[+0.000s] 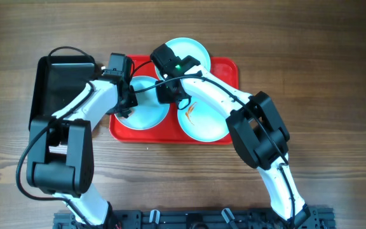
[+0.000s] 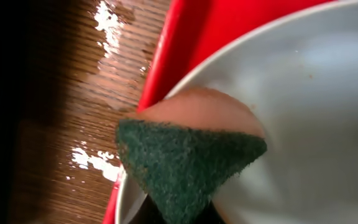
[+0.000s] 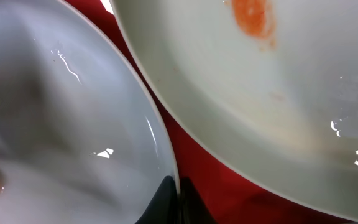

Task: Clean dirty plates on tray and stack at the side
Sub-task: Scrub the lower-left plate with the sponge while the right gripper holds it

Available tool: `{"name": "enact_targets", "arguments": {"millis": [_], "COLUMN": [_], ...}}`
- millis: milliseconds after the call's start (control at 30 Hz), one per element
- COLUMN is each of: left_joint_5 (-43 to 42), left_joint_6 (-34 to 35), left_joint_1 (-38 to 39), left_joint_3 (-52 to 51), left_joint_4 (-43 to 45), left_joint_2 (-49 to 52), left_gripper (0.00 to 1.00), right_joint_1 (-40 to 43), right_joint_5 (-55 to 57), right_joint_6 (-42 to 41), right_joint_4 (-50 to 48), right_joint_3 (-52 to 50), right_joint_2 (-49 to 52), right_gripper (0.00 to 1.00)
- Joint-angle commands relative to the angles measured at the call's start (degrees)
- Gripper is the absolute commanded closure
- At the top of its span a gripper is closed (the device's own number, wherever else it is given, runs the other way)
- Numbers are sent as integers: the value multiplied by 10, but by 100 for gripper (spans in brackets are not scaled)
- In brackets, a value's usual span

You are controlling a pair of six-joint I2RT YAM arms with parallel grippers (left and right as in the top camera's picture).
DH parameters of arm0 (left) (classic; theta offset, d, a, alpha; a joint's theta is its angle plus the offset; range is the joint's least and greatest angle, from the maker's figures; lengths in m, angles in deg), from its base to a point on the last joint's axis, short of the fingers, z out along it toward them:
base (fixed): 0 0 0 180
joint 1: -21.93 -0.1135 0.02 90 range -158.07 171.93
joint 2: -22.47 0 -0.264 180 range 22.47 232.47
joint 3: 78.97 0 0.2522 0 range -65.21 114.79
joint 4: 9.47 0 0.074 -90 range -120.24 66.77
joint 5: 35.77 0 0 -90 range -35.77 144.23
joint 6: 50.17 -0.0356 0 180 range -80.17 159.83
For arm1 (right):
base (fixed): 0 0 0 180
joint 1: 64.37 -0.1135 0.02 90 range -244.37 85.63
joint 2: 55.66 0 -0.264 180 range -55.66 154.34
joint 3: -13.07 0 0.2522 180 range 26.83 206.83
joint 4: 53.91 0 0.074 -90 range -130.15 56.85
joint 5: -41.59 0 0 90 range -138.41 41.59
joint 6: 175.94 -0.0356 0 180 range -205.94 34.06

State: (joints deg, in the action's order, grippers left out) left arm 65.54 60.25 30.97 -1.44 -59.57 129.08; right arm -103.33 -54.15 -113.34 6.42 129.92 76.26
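Note:
The red tray (image 1: 226,69) holds three plates. My left gripper (image 1: 124,108) is shut on a green scouring sponge (image 2: 185,162) with an orange foam back, pressed on the left edge of the left plate (image 1: 148,111). That plate also shows in the left wrist view (image 2: 303,93). My right gripper (image 1: 170,97) is shut on the right rim of this same plate (image 3: 61,112), its fingers (image 3: 179,199) pinching the rim. The right plate (image 1: 202,117) carries an orange smear (image 3: 252,15). The third plate (image 1: 189,51) lies at the tray's far edge, partly under my right arm.
A black glossy tray (image 1: 59,83) lies left of the red tray, partly under my left arm. Wet patches glint on the wooden table (image 2: 98,162) beside the red tray's rim (image 2: 166,56).

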Motion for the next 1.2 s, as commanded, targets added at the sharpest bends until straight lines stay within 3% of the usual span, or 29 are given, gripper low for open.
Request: {"name": "enact_targets", "arguments": {"millis": [0, 200, 300, 367, 633, 767, 867, 1167], "left_joint_5": [52, 4, -135, -179, -189, -99, -78, -145], "left_joint_6": [-7, -7, -5, 2, 41, 34, 19, 19], "left_joint_1": [-2, 43, 54, 54, 53, 38, 13, -87], "left_joint_3": [26, 38, 36, 33, -24, -25, -28, -28], "left_joint_4": [0, 9, 6, 7, 70, 78, 77, 44], "left_joint_2": [-1, -64, -63, -63, -19, 4, 5, 34], "left_gripper": [96, 96, 96, 96, 96, 96, 96, 96], "right_joint_1": [-1, -1, -1, -1, -1, -1, -1, -1], "right_joint_5": [15, 15, 15, 15, 15, 15, 15, 15], "right_joint_6": [5, 5, 5, 5, 5, 6, 7, 15], "right_joint_4": [6, 5, 5, 5, 6, 10, 9, 8], "right_joint_3": [-11, -11, -11, -11, -11, -11, -11, -11], "right_joint_2": [10, 11, 11, 11, 10, 10, 11, 11], "right_gripper": [96, 96, 96, 96, 96, 96, 96, 96]}}
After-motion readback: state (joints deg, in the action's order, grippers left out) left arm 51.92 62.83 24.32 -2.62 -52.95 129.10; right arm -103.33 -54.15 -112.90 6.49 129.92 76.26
